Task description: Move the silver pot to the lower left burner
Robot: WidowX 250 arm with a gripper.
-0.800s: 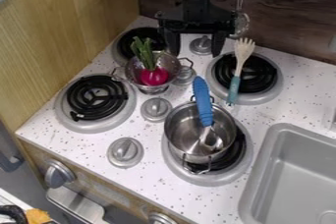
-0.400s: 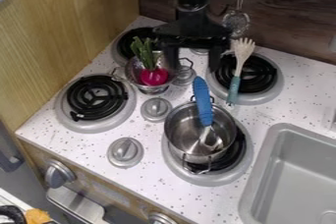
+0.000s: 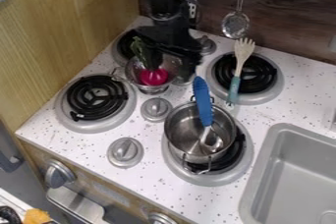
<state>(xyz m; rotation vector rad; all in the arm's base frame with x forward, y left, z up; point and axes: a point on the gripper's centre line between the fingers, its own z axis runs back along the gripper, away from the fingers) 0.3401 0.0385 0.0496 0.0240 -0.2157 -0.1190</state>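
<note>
We have 2 candidates for the silver pot: the larger pot [image 3: 180,136] sits on the lower right burner [image 3: 236,174], with a blue-handled spoon [image 3: 203,105] leaning inside; the smaller metal vessel [image 3: 154,89] sits nearer the back left, holding a radish [image 3: 154,76]. The gripper [image 3: 172,71] hangs over the smaller vessel, its 2 fingers spread and, as far as we can tell, gripping nothing. That makes us lean towards the smaller vessel as the target, though we can't be certain.

We judge the step in hand to be lining up a grasp. We should straddle the rim or a side handle clear of the leaves, so that we pinch metal and not the radish. Before closing, we want 1 finger on each side of the wall; then we should lift straight up and level, since a tilt could roll the radish out.

The lower left burner [image 3: 97,98] has a bare coil. We'd carry high enough to clear the nearby knob [image 3: 156,109], centre the base over the coil and lower gently before letting go. If the larger pot is meant, its long spoon makes tipping the likelier trouble, so we'd grip the rim away from that handle.
</note>
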